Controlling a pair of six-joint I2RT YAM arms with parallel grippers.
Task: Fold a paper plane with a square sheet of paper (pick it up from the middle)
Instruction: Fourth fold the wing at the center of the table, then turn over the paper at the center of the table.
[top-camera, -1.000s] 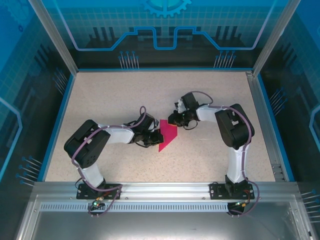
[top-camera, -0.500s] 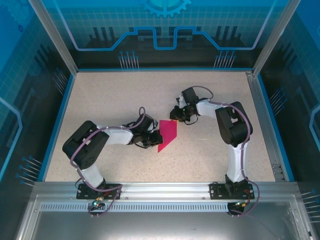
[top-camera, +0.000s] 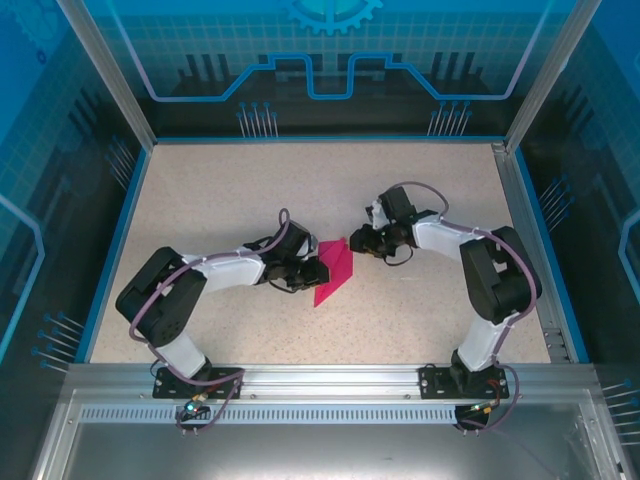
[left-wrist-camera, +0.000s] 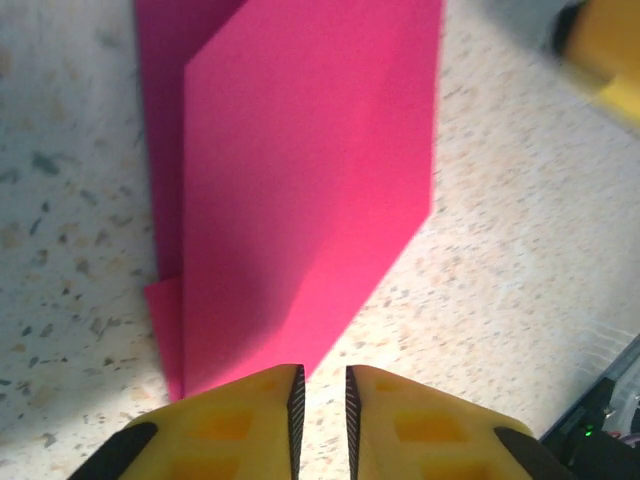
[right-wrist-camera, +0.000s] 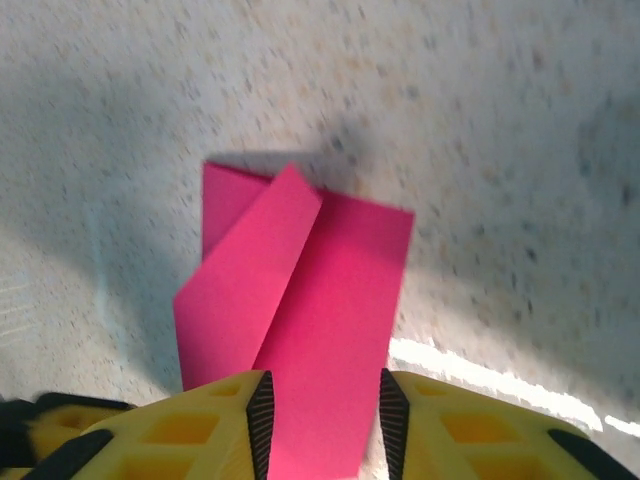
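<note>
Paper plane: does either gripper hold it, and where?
Apparently nothing: the paper plane lies with one end between the parted jaws of the right gripper, a corner before the left gripper.

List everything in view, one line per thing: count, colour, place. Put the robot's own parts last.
paper plane: one, magenta-pink, partly folded, lying mid-table between the two grippers
table: one, speckled beige, under everything
walls: blue patterned panels, around the far and side edges
rail: one, silver metal, along the near edge
left arm: one, black and white, reaching in from the near left
right arm: one, black and white, reaching in from the near right
left gripper: one, yellow fingers slightly parted, at the paper's near corner
right gripper: one, yellow fingers apart, the paper's end lying between them
</note>
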